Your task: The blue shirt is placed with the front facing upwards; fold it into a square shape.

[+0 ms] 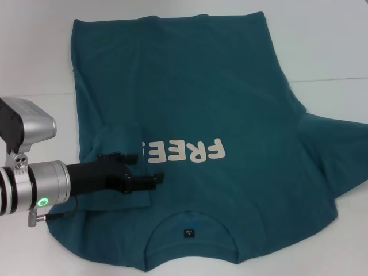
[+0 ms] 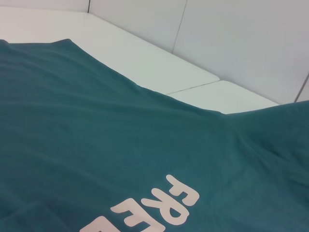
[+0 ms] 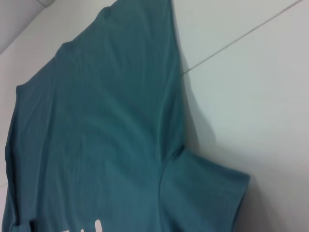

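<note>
The left gripper point(image 1: 150, 169) reaches in from the robot's left over the white table point(image 1: 322, 52), its black fingers low over a sleeve folded in across the chest; that folded cloth covers the last part of the cream lettering point(image 1: 192, 150), so only "FREE" reads in the head view; the fingers are wide open, one near the lettering and one lower, and they pinch no cloth; a thin seam point(image 1: 328, 80) crosses the table farther right. The blue shirt point(image 1: 190, 86) lies front up across the middle of the table, collar point(image 1: 190, 229) and small dark neck label nearest the robot, hem at the far edge; its right-hand sleeve point(image 1: 339, 155) is held up off the table by the right gripper, well apart from the left gripper; the right gripper shows in no view.
</note>
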